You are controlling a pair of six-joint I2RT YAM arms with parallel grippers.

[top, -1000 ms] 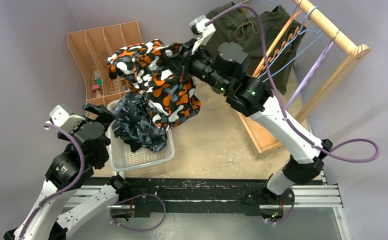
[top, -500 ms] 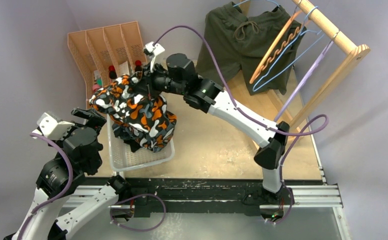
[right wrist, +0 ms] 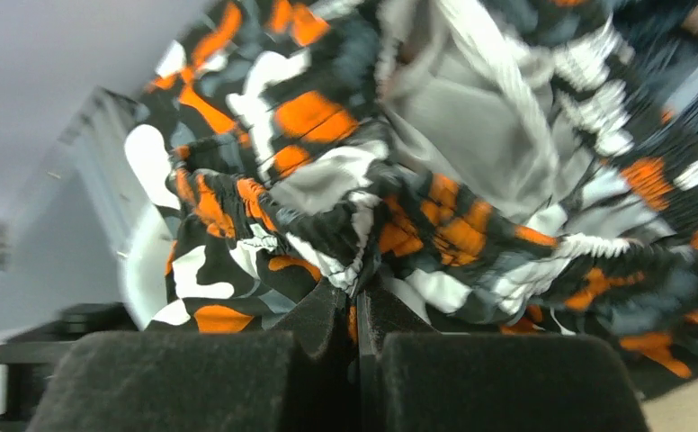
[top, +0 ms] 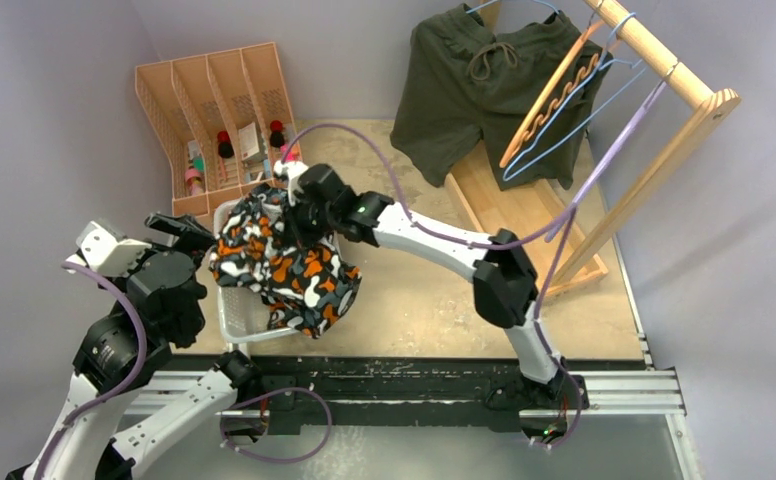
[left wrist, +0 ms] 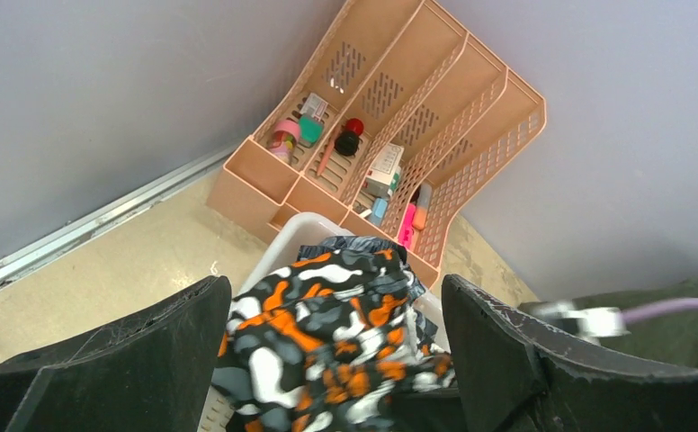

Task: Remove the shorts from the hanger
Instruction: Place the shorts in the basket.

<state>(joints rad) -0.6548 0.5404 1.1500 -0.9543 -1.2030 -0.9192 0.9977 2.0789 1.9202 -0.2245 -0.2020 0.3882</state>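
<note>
Coming down, my right gripper (top: 294, 205) is now dangling the orange camo shorts (top: 289, 265) straight below itself, over the white basket (top: 239, 330). Left wrist: my left gripper (left wrist: 336, 301) is idling wide open, shorts just ahead. Right wrist: fingers (right wrist: 192, 378) are clenching a fabric fold.

- orange-black-white camouflage shorts (top: 299, 280): soft, matt, crumpled cloth
- olive green shorts (top: 459, 95): matt cloth with a corded drawstring
- rack (top: 704, 93): smooth pale wood
- organizer (left wrist: 471, 171): peach perforated plastic
- basket (top: 232, 325): whitish mesh plastic
- worktop (top: 434, 300): tan, scuffed, rough-looking
- right gripper (right wrist: 356, 315): matt black, grainy pads
</note>
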